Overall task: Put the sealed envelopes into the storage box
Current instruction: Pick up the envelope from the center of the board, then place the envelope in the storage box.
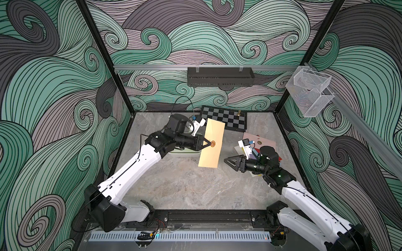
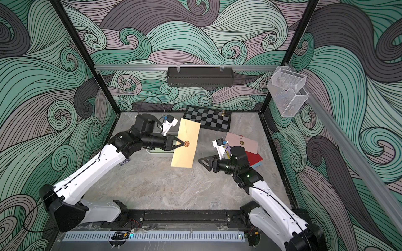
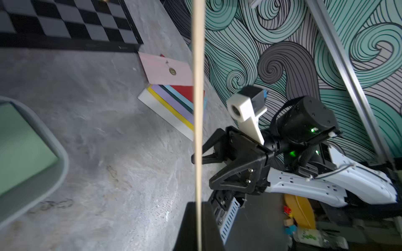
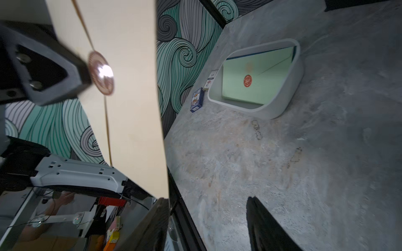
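The left gripper (image 1: 209, 145) clamps a cream envelope (image 1: 212, 156) upright above the middle of the worktop (image 1: 185, 187), the right gripper (image 1: 226, 160) stands jaws apart just beside it, and the storage box (image 4: 282, 106), holding a green envelope (image 4: 263, 71), sits toward the left edge.

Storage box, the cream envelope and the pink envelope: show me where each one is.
storage box (image 4: 282, 104): right wrist view, on its outer wall.
cream envelope (image 1: 215, 134): a top view, bare face near the seal.
pink envelope (image 2: 248, 145): a top view, face beside the seal.
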Controlling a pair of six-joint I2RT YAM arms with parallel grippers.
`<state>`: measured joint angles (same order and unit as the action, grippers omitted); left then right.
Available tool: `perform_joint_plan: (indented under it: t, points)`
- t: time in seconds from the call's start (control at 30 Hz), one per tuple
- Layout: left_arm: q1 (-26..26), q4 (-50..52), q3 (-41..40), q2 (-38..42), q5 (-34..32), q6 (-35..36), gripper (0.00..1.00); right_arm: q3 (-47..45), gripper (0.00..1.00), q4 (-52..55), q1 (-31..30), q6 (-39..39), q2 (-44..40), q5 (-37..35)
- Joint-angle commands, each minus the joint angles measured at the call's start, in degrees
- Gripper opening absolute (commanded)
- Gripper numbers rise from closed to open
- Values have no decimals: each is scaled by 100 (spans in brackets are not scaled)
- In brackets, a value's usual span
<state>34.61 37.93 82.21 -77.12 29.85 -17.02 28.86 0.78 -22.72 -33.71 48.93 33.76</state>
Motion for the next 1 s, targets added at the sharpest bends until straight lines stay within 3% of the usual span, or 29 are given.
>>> perform_joint_plan:
  t: [0.0, 0.17, 0.27, 0.4, 0.5, 0.63, 0.77, 0.97]
  points:
    - [-51, 1744, 675, -110, -1338, 2331, 0, -348, 60, 368, 117, 244, -139, -559]
    - [-60, 1987, 1087, -367, -2598, 5192, 0, -655, 60, 243, 127, 19, -171, -527]
    - [-198, 2559, 1599, -1055, -3108, 6131, 0, -671, 60, 339, 127, 93, -226, -497]
    - [-443, 3070, 2021, -1900, -3462, 6811, 0, -681, 60, 430, 136, 83, -359, -521]
    - [-715, 2871, 1948, -2188, -3326, 7308, 0, -676, 60, 521, 129, 75, -466, -493]
    - [-1079, 3154, 2492, -2710, -3213, 7653, 0, -663, 60, 757, 128, 111, -550, -390]
    - [-1169, 3417, 2727, -3017, -2693, 7918, 0, -723, 60, 897, 128, 161, -609, -337]
    - [-1183, 3756, 2672, -3500, -2870, 7757, 0, -743, 60, 824, 125, 111, -496, -301]
